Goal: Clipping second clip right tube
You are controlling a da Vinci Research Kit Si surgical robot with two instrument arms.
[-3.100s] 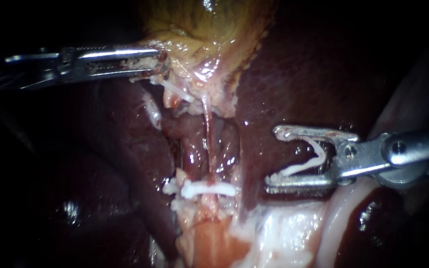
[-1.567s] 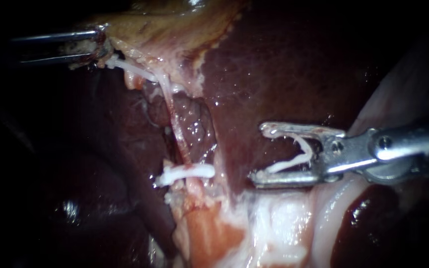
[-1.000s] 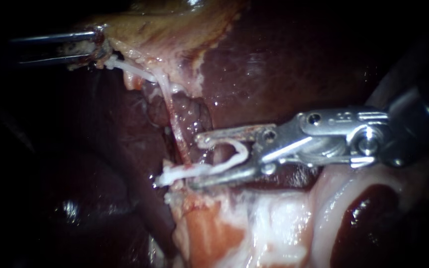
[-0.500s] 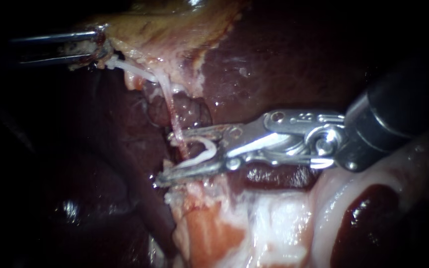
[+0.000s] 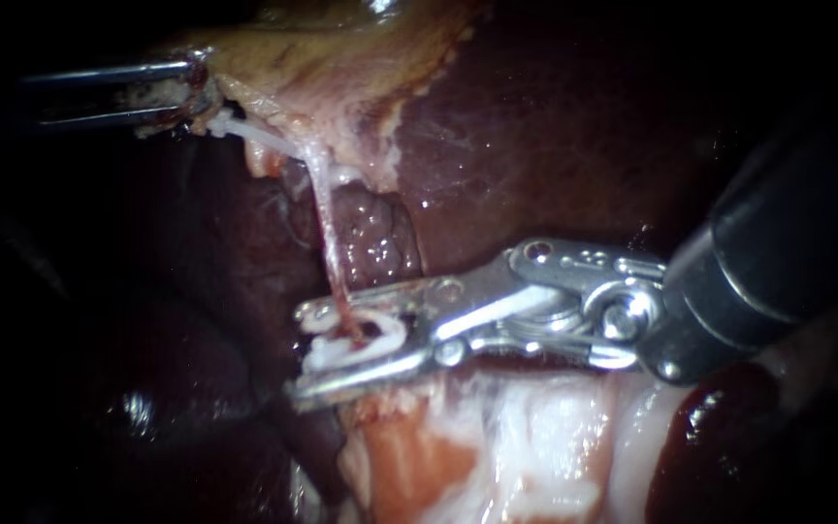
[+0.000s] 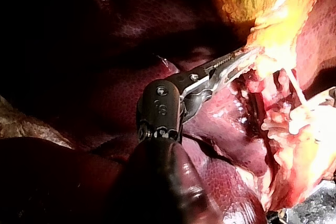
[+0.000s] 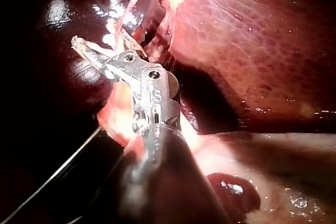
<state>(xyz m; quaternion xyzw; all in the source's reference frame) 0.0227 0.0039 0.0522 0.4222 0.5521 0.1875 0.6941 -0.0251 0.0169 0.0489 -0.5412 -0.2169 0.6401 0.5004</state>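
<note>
Pink tube runs down from the lower edge of the gallbladder and across the dark red liver. It is pulled straight and tight. My left instrument makes it so: its jaws are closed on the gallbladder's edge and hold it up, so the tube stands clear of the liver and is easy to reach. I see only this one tube well, so I cannot say if it is the right tube. My right instrument comes in low across the liver, with one jaw on each side of the tube, near the tube's lower end. Between those jaws is a white clip. Both jaws press on it, and it curls round the tube. I think the jaws are not all the way together, so the clip may not be locked yet. More white shows just beside it, and I cannot tell if that is another clip. No tray or cup is here. Both pairs of jaws hold things inside: in the left is the gallbladder's edge, and in the right are the clip and the tube.
</note>
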